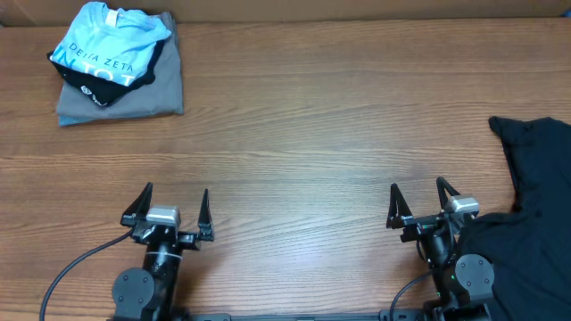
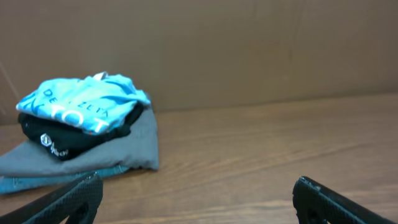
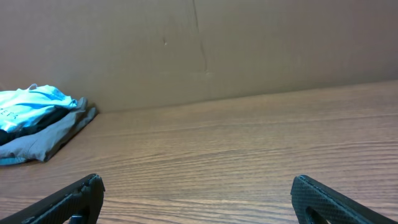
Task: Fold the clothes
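Note:
A pile of folded clothes lies at the far left corner: a light blue T-shirt (image 1: 105,40) with white lettering on top, a black garment (image 1: 107,86) under it, then a grey one, and a blue one at the bottom. The same pile shows in the left wrist view, blue T-shirt (image 2: 84,102) uppermost, and small at the left of the right wrist view (image 3: 34,102). A loose black garment (image 1: 526,209) lies crumpled at the right edge, beside the right arm. My left gripper (image 1: 175,207) and right gripper (image 1: 417,201) both stand open near the front edge, holding nothing.
The wooden table (image 1: 303,125) stretches between the pile and the black garment. A brown cardboard wall (image 3: 199,43) runs along the far side. Cables trail from both arm bases at the front edge.

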Controlling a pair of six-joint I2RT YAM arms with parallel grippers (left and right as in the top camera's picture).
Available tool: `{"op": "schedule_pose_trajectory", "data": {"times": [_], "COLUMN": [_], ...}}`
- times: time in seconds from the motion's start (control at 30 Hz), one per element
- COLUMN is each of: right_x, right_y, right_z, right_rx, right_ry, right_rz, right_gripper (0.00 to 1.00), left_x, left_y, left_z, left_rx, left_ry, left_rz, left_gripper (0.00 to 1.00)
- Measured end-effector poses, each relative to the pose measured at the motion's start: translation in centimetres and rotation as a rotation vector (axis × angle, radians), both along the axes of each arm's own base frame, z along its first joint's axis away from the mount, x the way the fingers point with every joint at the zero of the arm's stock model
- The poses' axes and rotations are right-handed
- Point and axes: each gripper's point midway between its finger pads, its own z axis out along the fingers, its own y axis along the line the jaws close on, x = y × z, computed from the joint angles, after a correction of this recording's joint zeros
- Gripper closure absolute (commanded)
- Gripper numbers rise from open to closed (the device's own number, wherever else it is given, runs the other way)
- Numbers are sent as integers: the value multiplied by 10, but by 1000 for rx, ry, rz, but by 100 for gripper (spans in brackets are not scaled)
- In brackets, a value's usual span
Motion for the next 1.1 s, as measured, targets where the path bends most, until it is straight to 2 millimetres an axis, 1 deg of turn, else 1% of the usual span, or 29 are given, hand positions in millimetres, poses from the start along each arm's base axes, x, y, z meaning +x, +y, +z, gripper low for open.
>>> {"op": "schedule_pose_trajectory", "data": {"times": [0.1, 0.13, 0.23, 0.27, 0.3, 1.1], "right_x": [0, 0, 0, 0, 0, 0], "right_y": [0, 0, 0, 0, 0, 0], "right_z": [0, 0, 0, 0, 0, 0], "right_rx": [0, 0, 0, 0, 0, 0], "right_ry": [0, -1, 0, 0, 0, 0], "right_rz": [0, 0, 0, 0, 0, 0], "right_gripper": [0, 0, 0, 0, 0, 0], "left_x": [8, 10, 11, 11, 11, 11], "left_y": [3, 3, 5, 5, 5, 6], "left_z": [-11, -18, -43, -50, -52, -52], "left_rx": [-6, -5, 3, 6, 7, 7], "left_ry": [-48, -42, 28, 53, 62, 61], "left_rz": [17, 21, 29, 31, 31, 34], "left_gripper": [0, 0, 0, 0, 0, 0]}}
